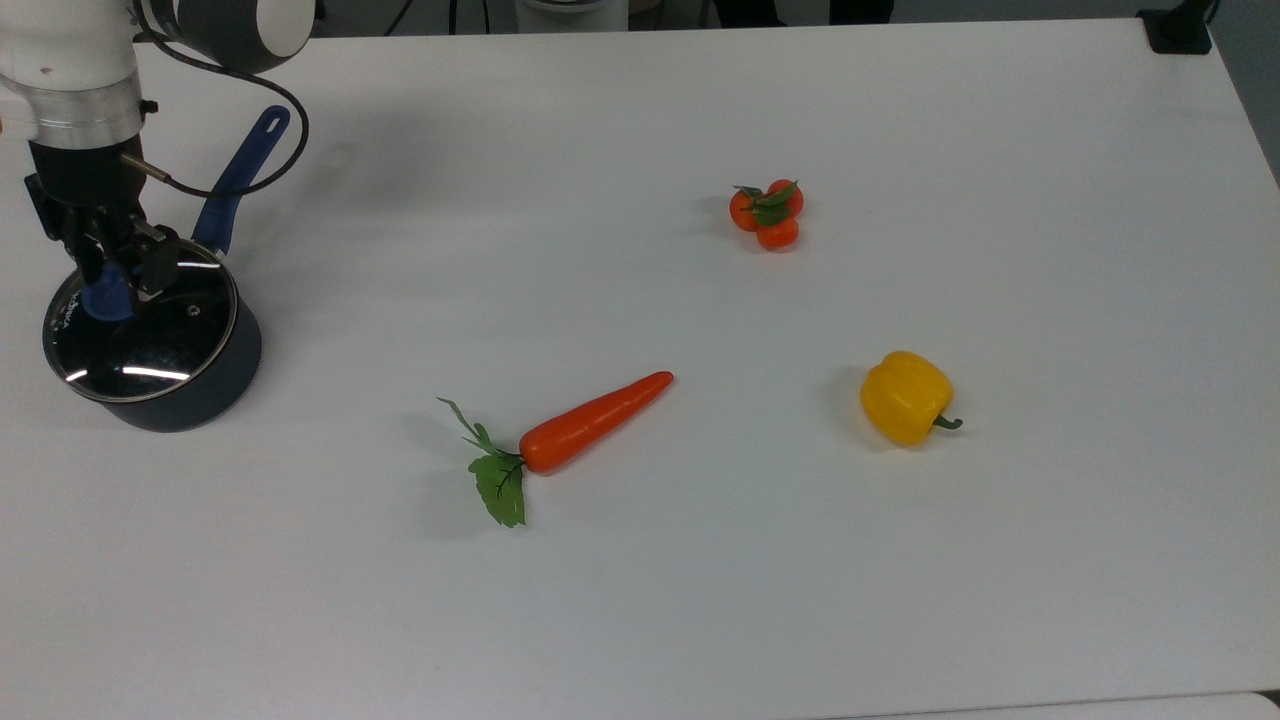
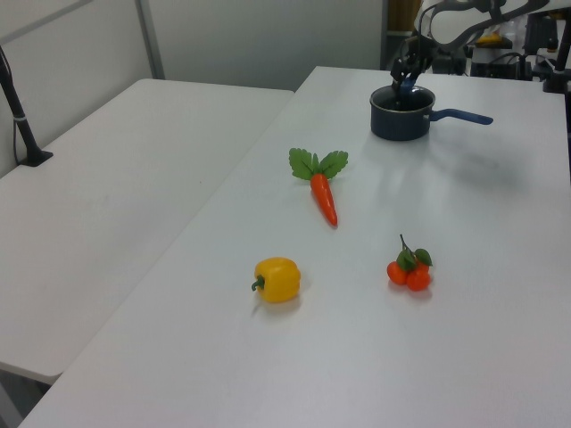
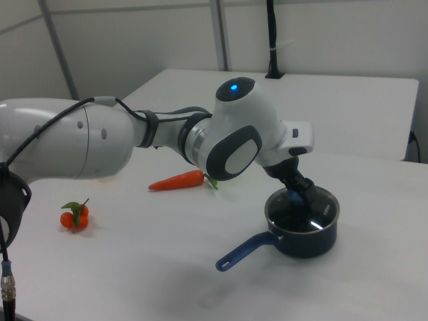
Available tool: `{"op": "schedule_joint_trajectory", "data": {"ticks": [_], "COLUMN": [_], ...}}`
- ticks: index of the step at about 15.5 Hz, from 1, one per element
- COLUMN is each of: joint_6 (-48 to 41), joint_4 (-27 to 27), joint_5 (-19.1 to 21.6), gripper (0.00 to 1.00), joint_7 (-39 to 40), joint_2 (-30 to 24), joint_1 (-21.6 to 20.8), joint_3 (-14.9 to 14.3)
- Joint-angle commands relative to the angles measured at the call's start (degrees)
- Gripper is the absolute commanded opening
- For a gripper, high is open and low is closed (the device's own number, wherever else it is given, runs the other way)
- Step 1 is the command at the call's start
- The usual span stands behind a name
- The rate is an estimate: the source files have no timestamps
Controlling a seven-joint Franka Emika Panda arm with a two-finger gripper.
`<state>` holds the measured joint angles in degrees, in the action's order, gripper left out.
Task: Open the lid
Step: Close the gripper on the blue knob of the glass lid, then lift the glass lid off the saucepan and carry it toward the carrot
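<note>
The lid [image 1: 150, 340], clear glass with a metal rim, lies on the dark saucepan [image 1: 195, 395] at the top view's left edge. My gripper [image 1: 114, 282] comes down on it at a slant, its two fingers shut on the blue knob [image 1: 103, 302]. The pan's blue handle [image 1: 240, 170] points away toward the table's back. In the right view my gripper [image 3: 300, 194] reaches into the top of the saucepan [image 3: 304, 237], with the lid [image 3: 294, 217] under it. In the left view the gripper [image 2: 406, 81] stands over the pan [image 2: 401, 117] at the far end.
A toy carrot [image 1: 590, 420] lies mid-table, a cluster of small tangerines [image 1: 768, 213] behind it and a yellow pepper [image 1: 905, 397] to the top view's right. The white arm [image 3: 134, 140] stretches across the right view's left half.
</note>
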<state>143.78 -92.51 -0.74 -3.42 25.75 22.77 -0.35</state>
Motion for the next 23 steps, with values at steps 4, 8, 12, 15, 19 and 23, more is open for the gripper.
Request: {"op": "schedule_joint_trajectory", "data": {"ticks": [4,8,12,15,19,23], "joint_6": [1.1,1.2,1.2,1.3,1.4,1.4], "joint_4": [-4.4,-9.9,-17.3,-21.3,-25.2,-26.4], "joint_5": [0.0,0.0,0.0,-0.1,-0.1,-0.1], "gripper": [0.38,0.39,0.39,0.39,0.39,0.39], "joint_7": [0.6,0.4,0.0,-0.4,-0.7,-0.7], "joint_2": [-5.8,-11.5,-17.2,-18.6,-18.9,-17.8], "joint_1": [-0.4,-2.7,-8.7,-13.6,-18.8,-22.9], "joint_3": [-0.3,0.1,0.3,0.4,0.9,0.9]}}
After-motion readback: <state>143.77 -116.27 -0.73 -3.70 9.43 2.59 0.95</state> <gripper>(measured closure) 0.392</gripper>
